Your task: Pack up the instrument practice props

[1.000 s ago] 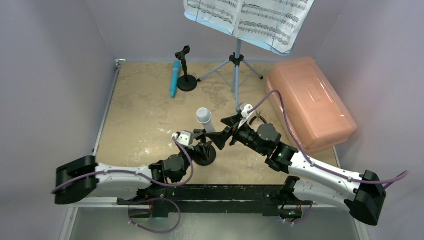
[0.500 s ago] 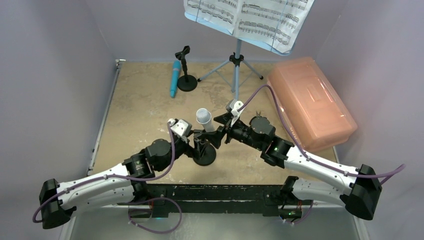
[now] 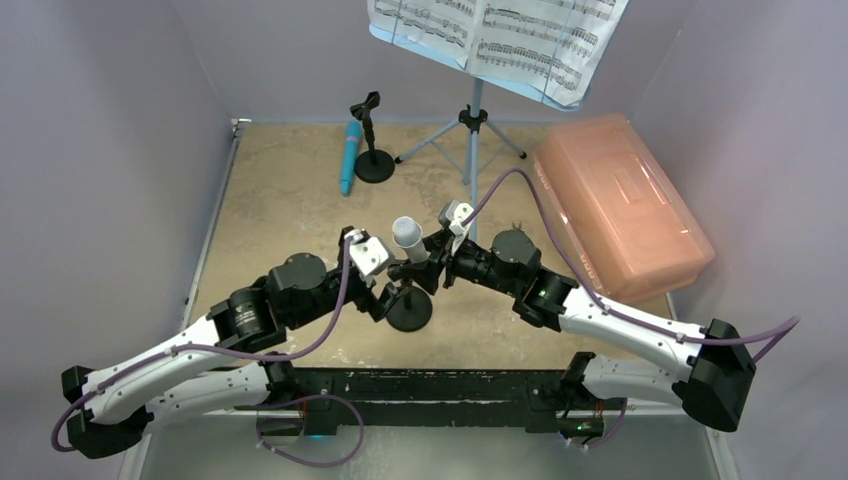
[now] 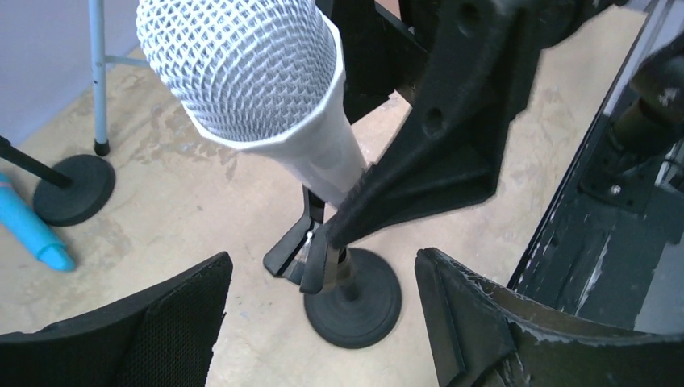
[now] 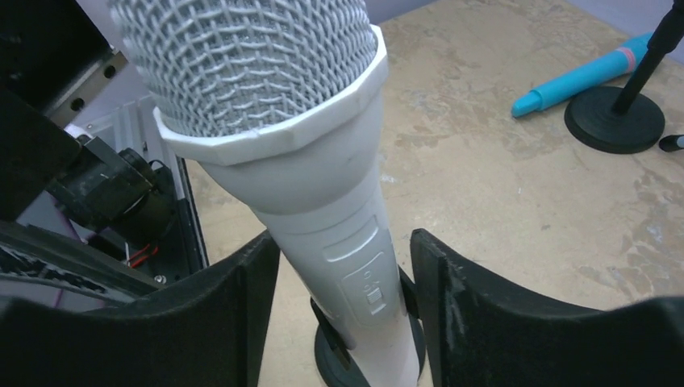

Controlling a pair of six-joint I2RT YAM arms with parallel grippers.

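Note:
A white microphone [image 3: 407,238] [image 4: 250,81] [image 5: 266,105] stands tilted in the clip of a black round-based holder [image 3: 409,312] [image 4: 355,298]. My right gripper [image 3: 428,266] [image 5: 343,242] straddles its white body. The jaws are open, the left finger against the body and a narrow gap at the right one. My left gripper [image 3: 385,292] [image 4: 321,266] is wide open at the holder's clip, which shows between its fingers. A blue microphone [image 3: 348,157] [image 5: 581,79] lies by a second holder [image 3: 373,160] [image 4: 72,189]. Sheet-music pages [image 3: 500,35] rest on the light-blue tripod rack [image 3: 473,130].
A pink translucent box [image 3: 620,205] with its lid on sits at the right. The side walls stand close to the table edges. The black mounting rail [image 3: 420,385] runs along the near edge, right behind both arms.
The left arm rose beside the holder. The right gripper slid left around the white microphone and its jaws narrowed. The microphone itself stayed put.

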